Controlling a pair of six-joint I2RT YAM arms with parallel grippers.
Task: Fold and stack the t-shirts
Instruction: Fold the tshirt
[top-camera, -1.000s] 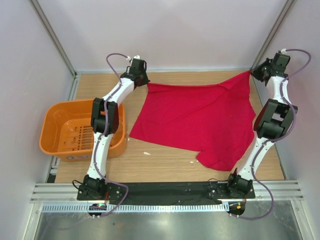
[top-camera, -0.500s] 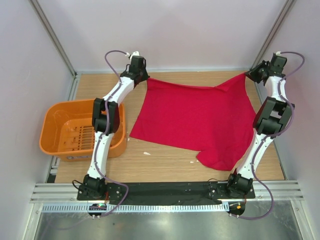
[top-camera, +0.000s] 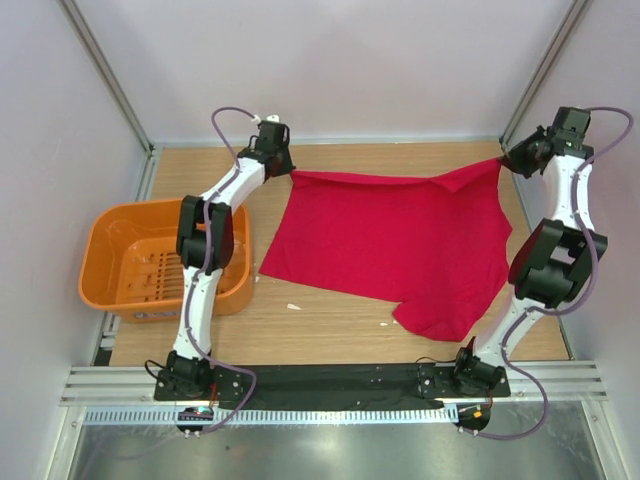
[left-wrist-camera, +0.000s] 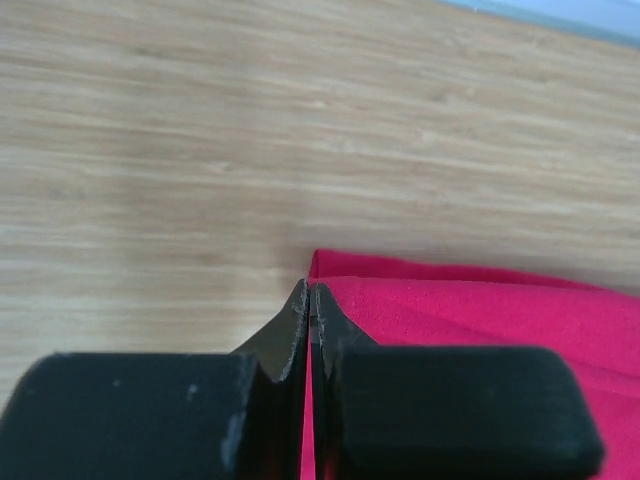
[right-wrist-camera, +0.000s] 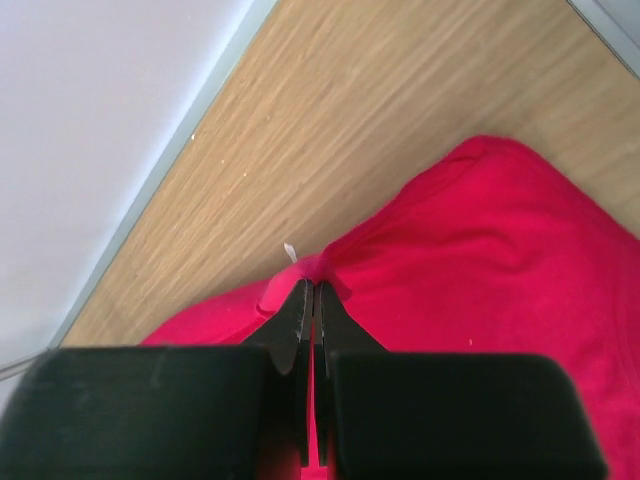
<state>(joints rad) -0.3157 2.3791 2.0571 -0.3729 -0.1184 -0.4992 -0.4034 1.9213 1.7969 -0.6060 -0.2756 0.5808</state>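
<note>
Red t-shirt (top-camera: 400, 240) spread across table (top-camera: 330, 325), orange basket (top-camera: 95, 250) apart on its left. Left jaws closed on its far-left corner, right jaws closed on its far-right corner; both pinch cloth near the table's far edge. Far hem stretched between them, near part lying flat on the wood

Left hand (left-wrist-camera: 309, 300) pinching red t-shirt (left-wrist-camera: 480, 310)
</note>
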